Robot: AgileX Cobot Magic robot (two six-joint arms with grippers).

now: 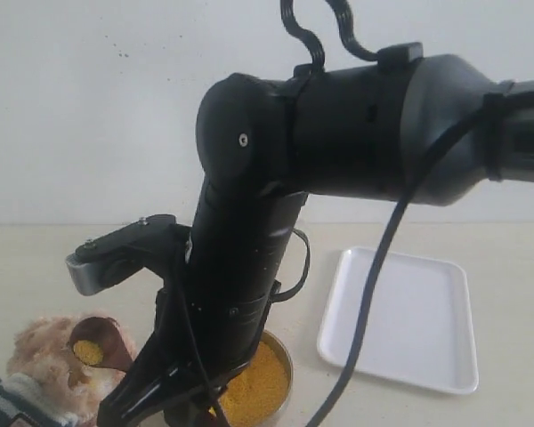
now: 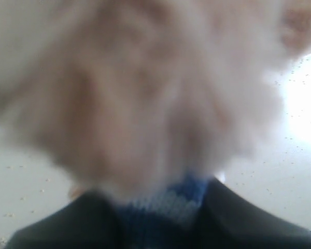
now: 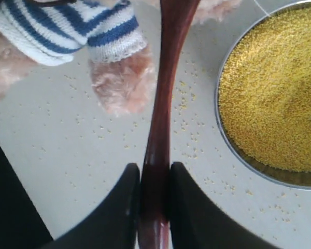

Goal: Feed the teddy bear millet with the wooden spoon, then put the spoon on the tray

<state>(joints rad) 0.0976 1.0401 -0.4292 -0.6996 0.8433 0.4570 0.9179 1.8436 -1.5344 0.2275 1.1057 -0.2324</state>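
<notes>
The teddy bear (image 1: 37,354) sits at the lower left of the exterior view, and its striped sleeve (image 3: 67,31) and paw show in the right wrist view. My right gripper (image 3: 154,171) is shut on the handle of the wooden spoon (image 3: 166,78). The spoon's bowl (image 1: 91,345) holds yellow millet right at the bear's face. Blurred bear fur (image 2: 145,93) fills the left wrist view, and the striped shirt (image 2: 166,205) sits between the left gripper's dark fingers (image 2: 259,223). The millet (image 3: 274,93) fills the metal bowl (image 1: 285,360). To the right lies the white tray (image 1: 400,320), empty.
My right arm (image 1: 249,249) reaches across from the right and hides much of the table's middle. Loose millet grains (image 3: 186,124) are scattered on the pale table between the bear and the bowl. A white wall stands behind the table.
</notes>
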